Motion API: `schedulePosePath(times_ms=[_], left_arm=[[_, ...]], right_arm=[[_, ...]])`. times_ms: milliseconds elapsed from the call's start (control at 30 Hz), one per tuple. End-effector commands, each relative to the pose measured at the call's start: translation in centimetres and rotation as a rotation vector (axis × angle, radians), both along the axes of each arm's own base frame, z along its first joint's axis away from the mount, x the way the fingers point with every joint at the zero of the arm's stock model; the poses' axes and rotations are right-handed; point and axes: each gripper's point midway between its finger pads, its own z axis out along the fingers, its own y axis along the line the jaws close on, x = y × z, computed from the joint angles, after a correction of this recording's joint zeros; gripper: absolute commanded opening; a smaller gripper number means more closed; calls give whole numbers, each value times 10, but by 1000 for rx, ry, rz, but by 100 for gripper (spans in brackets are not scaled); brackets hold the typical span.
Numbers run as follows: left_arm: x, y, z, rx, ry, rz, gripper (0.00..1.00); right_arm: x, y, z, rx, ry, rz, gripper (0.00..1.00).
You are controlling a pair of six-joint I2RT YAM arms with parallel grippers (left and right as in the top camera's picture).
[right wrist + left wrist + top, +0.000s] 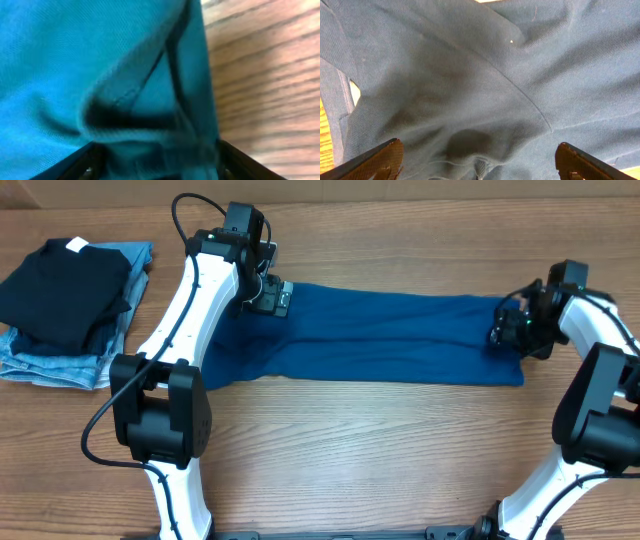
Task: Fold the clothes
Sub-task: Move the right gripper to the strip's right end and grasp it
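My left pincer (272, 298) stands wide over the shoulder end of the large teal-blue soft-fabric short-sleeved shirt (390, 335). My right pincer (505, 328) is parted around the middle of its hem edge, probably so both ends lie stretched flat. The shirt lies mid-way across the wooden worktop (380, 470), long axis left to right, hem pointing right.
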Motion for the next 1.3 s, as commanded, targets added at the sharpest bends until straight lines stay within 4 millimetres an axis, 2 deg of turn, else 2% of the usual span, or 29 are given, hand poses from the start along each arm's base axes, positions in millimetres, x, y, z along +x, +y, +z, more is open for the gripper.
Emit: schedulePosePath(times_ms=[0,67,133,233,333,500,567,733,933,1167,1200,1267], left_arm=[[2,-5,5,-16,-9,-10,100],[2,-5,5,-16,-10,-9,100],[2,-5,5,-16,-9,-10,100],[1,-5,5,-15,-4,-10,100],[-1,-5,4,-13,3,-10,100],[0,-5,4,-14,1,-10,100],[0,-5,5,-14,0,-10,100],[1,-5,5,-15,-6,-10,100],[2,-5,5,-16,-7,-10,100],[4,-5,6,-18,-17,-9,100],[4,-5,6,-18,-18,-9,100],[4,-6,6,-18,-19,-10,100]], right_arm=[[-15,9,-21,27,8,14,74],[-22,17,-29,51,18,23,71],[-25,15,-30,36,35,15,66],[-33,-15,-33,-73,78,-109,66],[-33,-25,-32,-72,63,-138,66],[-29,-20,-32,-48,49,-130,66],[-30,-17,-32,-45,53,-123,61],[-29,3,-30,62,43,-101,56],[-35,5,-31,65,66,-75,56],[-39,11,-46,37,42,8,55],[-40,11,-48,36,39,8,53],[-40,12,-50,37,31,9,34]])
